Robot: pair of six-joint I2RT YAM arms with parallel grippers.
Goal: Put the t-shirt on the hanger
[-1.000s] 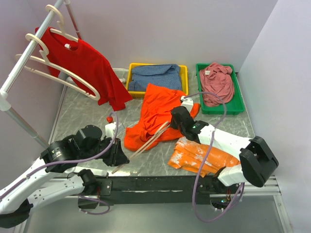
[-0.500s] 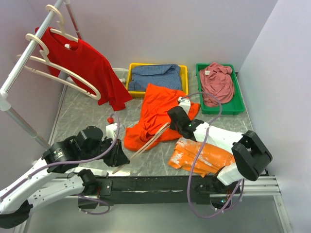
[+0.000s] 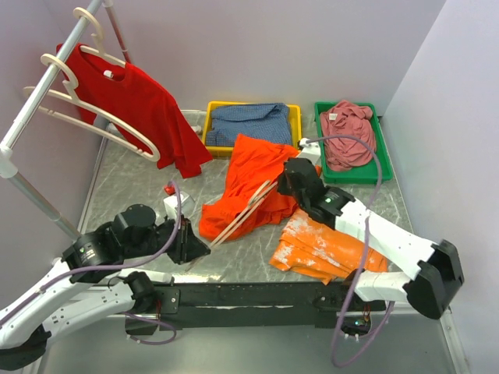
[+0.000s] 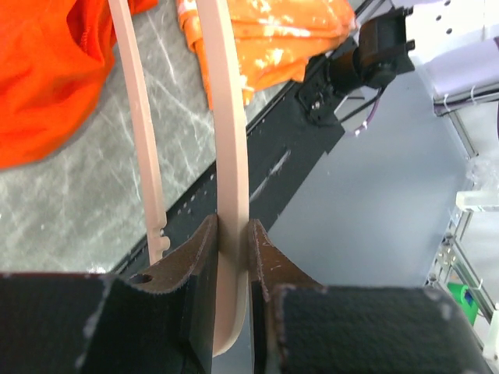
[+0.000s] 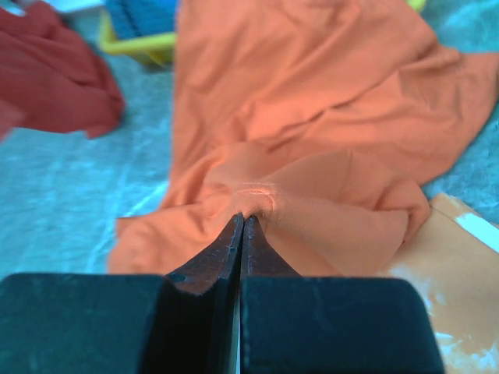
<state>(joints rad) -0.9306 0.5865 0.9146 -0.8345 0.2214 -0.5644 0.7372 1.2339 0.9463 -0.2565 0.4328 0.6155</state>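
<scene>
At the near edge, a black rail (image 3: 249,296) carries both arm bases. Just beyond, the left gripper (image 4: 231,234) is clamped on one end of the cream hanger (image 4: 226,132), which is held slanting up over the grey marbled table (image 3: 132,183). A lighter-orange cloth (image 3: 320,249) is spread beside it. At mid-table the orange-red t-shirt (image 3: 253,175) is heaped, a fold pinched in the closed right gripper (image 5: 240,222). Farther back, a yellow tray (image 3: 296,117) and a green tray (image 3: 359,179) are set against pale lilac walls (image 3: 273,47). A darker red t-shirt (image 3: 144,105) is hung on the rack (image 3: 26,117) at the left. The hanger's far end is covered by the t-shirt, and its hook cannot be made out.
</scene>
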